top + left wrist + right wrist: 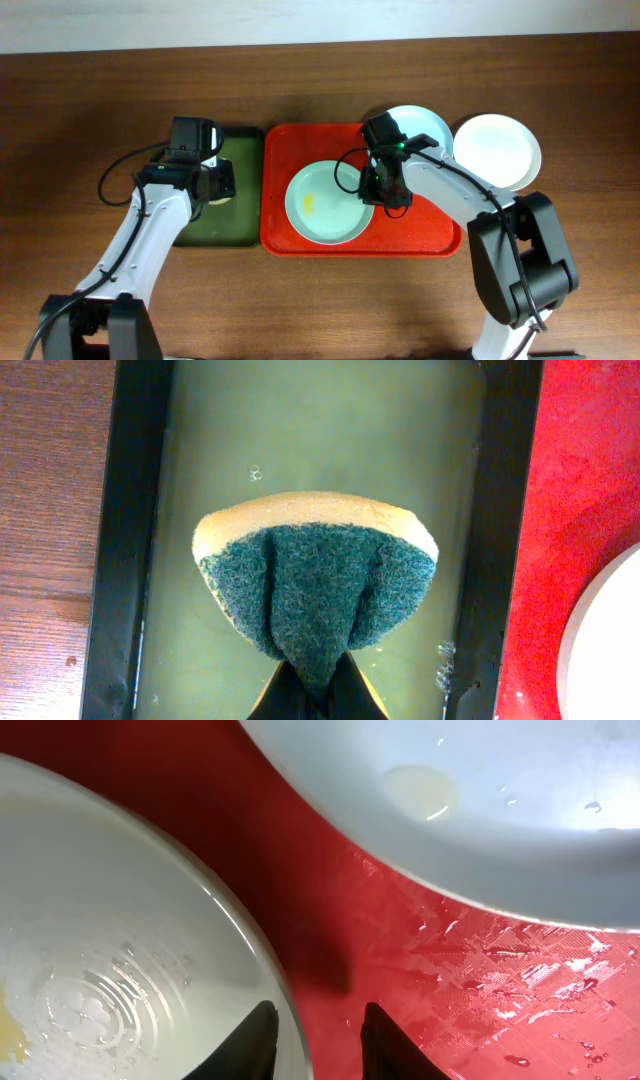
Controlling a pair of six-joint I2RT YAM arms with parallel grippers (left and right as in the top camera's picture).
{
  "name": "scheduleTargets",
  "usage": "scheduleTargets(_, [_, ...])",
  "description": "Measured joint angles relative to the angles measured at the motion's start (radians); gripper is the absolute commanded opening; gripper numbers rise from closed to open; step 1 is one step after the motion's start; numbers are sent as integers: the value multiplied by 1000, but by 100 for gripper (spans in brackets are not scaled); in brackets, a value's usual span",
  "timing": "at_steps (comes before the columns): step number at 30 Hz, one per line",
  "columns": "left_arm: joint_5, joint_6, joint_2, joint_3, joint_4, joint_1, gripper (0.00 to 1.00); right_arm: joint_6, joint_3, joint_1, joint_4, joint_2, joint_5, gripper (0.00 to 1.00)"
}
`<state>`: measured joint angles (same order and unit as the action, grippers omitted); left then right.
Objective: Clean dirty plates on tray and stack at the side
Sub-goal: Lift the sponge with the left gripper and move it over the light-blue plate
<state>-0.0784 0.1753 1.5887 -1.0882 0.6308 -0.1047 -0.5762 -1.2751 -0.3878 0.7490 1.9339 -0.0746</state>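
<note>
Our left gripper (315, 688) clamps a sponge (315, 575) over the green tray (225, 225). The right gripper (318, 1042), jaws parted, straddles the rim of the smeared plate (320, 205) on the red tray (400, 238), which lies lengthwise left-right on the wooden table (300, 310).

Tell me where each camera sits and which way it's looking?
Overhead: fixed above the table, facing straight down; shows left arm, right arm, red tray, green tray.
Left wrist: on the left arm, facing down into the green tray; left tool pinches a sponge.
Right wrist: low over the red tray, beside the yellow-smeared plate; open right tool shows.
Overhead and right wrist share that plate.
</note>
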Motion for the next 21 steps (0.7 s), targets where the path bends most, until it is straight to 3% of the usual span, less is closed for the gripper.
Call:
scheduleTargets(5, [0, 0, 0, 0, 0, 0, 0, -3, 2, 0, -13, 0, 4, 4])
scheduleTargets(17, [0, -34, 0, 0, 3, 0, 0, 8, 3, 1, 10, -1, -109, 4])
scheduleTargets(21, [0, -61, 8, -31, 109, 0, 0, 13, 3, 1, 7, -1, -112, 4])
